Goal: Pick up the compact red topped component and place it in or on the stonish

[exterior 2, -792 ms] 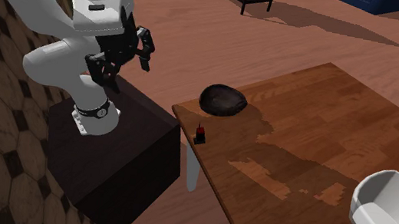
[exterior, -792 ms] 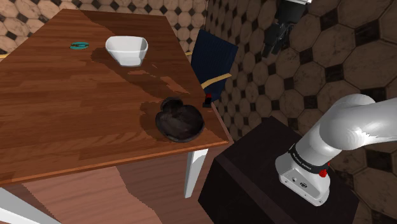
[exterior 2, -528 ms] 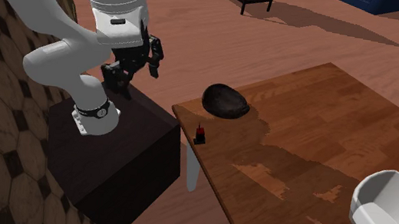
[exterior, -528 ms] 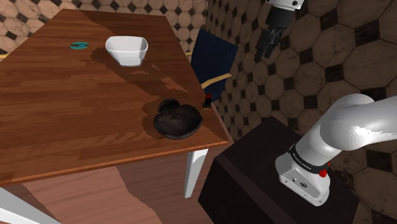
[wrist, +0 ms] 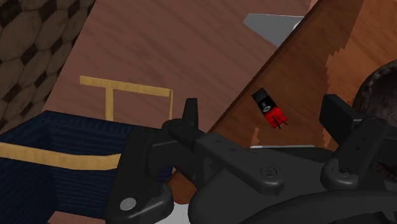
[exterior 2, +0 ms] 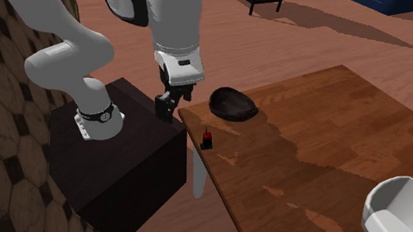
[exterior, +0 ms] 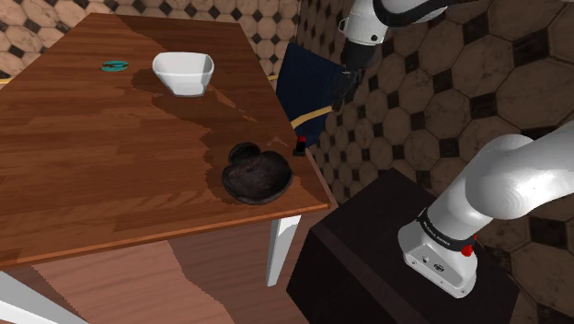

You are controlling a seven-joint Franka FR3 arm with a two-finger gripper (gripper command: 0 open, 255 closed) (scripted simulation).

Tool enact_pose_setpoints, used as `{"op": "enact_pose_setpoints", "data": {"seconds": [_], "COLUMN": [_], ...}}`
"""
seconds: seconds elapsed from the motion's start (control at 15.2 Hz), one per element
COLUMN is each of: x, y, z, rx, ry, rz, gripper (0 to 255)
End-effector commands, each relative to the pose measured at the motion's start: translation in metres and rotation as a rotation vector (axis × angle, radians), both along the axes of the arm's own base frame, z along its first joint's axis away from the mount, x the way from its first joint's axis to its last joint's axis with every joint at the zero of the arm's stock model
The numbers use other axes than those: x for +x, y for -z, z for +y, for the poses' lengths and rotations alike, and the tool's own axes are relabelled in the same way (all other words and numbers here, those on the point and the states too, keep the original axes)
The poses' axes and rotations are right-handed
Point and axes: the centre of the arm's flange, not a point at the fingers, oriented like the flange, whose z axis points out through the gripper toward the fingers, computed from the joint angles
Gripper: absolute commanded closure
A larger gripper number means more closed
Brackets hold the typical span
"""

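Note:
The small component (exterior: pixel 299 145) has a red part and a black part and stands at the very edge of the wooden table (exterior: pixel 101 166), close to its corner. It also appears as the component (exterior 2: pixel 207 139) and the component (wrist: pixel 270 108). The dark stone-like bowl (exterior: pixel 258 175) rests on the table just beside it, seen again as the bowl (exterior 2: pixel 232 104) and the bowl (wrist: pixel 380 95). My gripper (exterior: pixel 338 92) hangs in the air beyond the table edge, above and off to the side of the component. The gripper (exterior 2: pixel 164 108) holds nothing. In the wrist view the gripper (wrist: pixel 263 113) is open, fingers (wrist: pixel 189 109) wide apart.
A white bowl (exterior: pixel 184 72) and a small teal object (exterior: pixel 114 65) sit farther along the table. A dark blue chair (exterior: pixel 308 87) with a pale frame stands below the gripper, beside the table edge. The dark stand (exterior 2: pixel 116 157) is next to the table corner.
The arm has swung down and towards the table. The gripper moved leftwards in the shoulder view and now hangs near the table edge by the component.

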Motion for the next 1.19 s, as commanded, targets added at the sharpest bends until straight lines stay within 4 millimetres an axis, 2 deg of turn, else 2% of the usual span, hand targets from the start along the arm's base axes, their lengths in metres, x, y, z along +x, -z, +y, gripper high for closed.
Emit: {"op": "enact_pose_setpoints", "data": {"seconds": [0.0,0.53,1.12], "x": [0.013,0.058,0.058], "y": [0.02,0.097,0.141], "z": [0.017,0.083,0.085], "rx": [-0.011,-0.059,-0.061], "ry": [-0.034,-0.166,-0.174], "rz": [-0.001,0.0,0.0], "gripper": [0,0,0]}}
